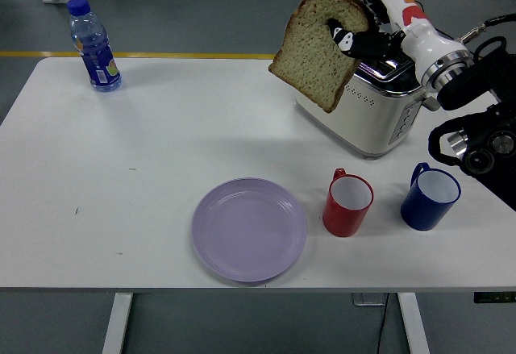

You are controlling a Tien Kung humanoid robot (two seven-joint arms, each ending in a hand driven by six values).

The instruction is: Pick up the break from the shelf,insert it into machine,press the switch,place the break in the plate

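Bread slice: held aloft, tilted, by the right hand; fingers pinched on its upper right edge. Position: in front of the toaster, overlapping its left end in view.

Purple plate: down-left on the table, unobstructed.

Red mug, blue mug: right of the plate.

Water bottle: far left.

I can read no text here: the water bottle's label and a small mark on my toaster stay illegible.
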